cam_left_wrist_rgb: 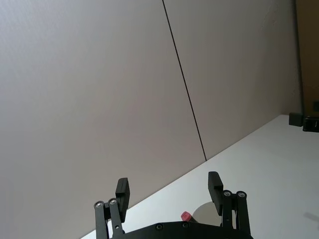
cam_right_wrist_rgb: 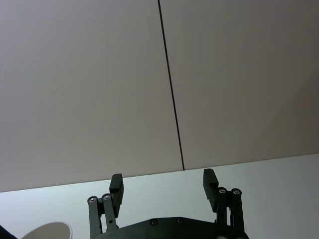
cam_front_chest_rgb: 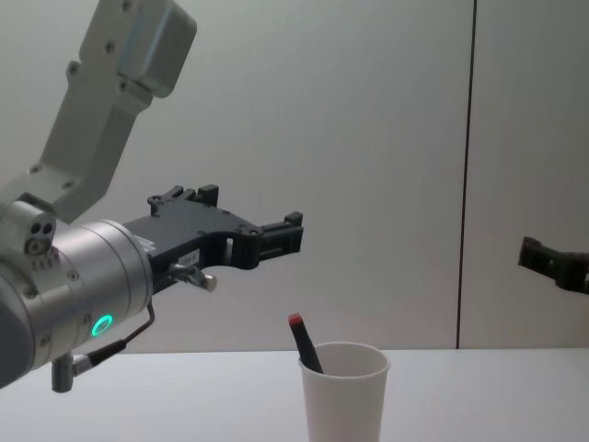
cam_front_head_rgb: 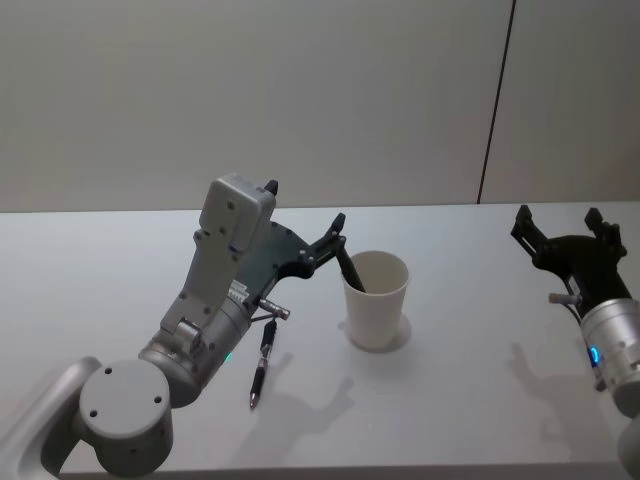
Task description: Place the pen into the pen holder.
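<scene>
In the head view the left gripper hangs just above the left side of the pen holder, a plain white paper cup on the table. The dark pen stands inside, leaning on the left rim, and a second pen lies flat beside the left arm. The right gripper is well apart, spread wide and empty. The left wrist view shows its fingers wide apart and holding nothing, with the pen's red tip between them. In the right wrist view those fingers gape, and the cup's rolled rim shows. In the chest view the red cap rises above the rim.
</scene>
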Robot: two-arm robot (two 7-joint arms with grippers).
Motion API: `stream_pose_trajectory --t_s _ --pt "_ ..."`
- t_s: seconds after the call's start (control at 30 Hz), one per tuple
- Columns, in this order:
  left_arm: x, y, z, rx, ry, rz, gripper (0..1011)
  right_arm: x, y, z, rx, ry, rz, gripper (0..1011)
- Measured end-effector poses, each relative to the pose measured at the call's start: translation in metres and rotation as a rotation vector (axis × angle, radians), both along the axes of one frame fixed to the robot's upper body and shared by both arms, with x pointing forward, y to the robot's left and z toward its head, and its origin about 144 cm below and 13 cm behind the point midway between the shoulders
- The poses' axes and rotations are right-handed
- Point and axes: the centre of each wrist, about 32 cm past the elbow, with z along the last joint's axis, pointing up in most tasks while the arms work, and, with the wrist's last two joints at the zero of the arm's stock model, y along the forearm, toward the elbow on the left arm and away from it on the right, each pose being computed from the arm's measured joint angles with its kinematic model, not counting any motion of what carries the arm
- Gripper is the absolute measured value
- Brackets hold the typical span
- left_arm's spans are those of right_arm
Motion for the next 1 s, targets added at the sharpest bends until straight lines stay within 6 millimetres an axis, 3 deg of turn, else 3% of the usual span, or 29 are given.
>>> stream_pose_trajectory --t_s 1.0 --pt "0.0004 0.0062 0.0005 -0.006 0.026 0.004 1004 -0.0084 -0.0049 0.0001 -0.003 0.018 -0.019 1002"
